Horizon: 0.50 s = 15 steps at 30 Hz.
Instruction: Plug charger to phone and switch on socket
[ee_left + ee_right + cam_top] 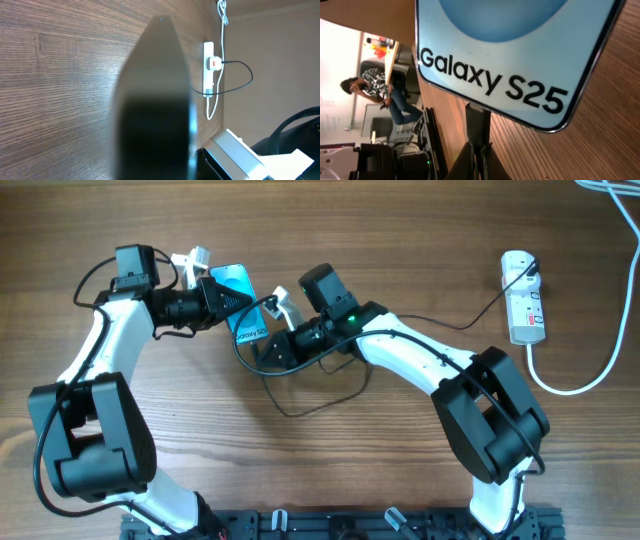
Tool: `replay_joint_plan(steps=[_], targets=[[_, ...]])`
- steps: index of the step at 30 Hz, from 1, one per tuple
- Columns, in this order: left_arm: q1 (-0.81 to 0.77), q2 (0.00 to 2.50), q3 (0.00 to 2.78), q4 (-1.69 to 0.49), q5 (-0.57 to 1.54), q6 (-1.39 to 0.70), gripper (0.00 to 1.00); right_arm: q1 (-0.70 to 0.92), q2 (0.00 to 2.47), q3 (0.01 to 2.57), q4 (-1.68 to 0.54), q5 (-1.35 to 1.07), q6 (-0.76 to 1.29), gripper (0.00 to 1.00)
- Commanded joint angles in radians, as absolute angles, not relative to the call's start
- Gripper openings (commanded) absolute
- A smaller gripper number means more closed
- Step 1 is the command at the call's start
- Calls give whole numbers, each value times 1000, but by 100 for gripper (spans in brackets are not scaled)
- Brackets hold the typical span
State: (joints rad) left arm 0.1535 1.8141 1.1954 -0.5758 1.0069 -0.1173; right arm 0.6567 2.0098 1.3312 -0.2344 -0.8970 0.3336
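Because the plug is tiny and the phone would slide away if pushed, I had each arm do one job. The right gripper [479,152] was closed tight on the small end of the charger [478,122] and pinched the black plug from both sides. It held the plug pointing straight at the bottom edge of the phone [510,50], where the hole is. The plug touched that edge, but I could not tell if it was all the way in.

The left gripper [220,293] was closed on a long side of the phone. It held the phone tilted, and the phone looked lifted off the table [330,220]. I think this gave the phone something firm to push back against and turned the hole toward the plug.

From the plug, the thin black cable of the charger dropped into a loose loop on the wood under the right arm, then ran off to the right. That slack let the plug move without being tugged.

The socket [524,310] lay well apart from both grippers, near the right edge of the table, with its thick white cord [590,375] curling beside it. With both grippers busy at the phone, I judged that turning it on was a job for later.
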Motion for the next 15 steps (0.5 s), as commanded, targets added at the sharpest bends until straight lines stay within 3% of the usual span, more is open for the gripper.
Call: replay_joint_plan(steps=[1, 15], targets=[[148, 1799, 1189, -599, 1031, -112, 4, 613, 1990, 1350, -194, -879, 344, 4], [148, 1799, 1189, -606, 1031, -143, 4, 577, 1990, 1350, -159, -943, 344, 4]])
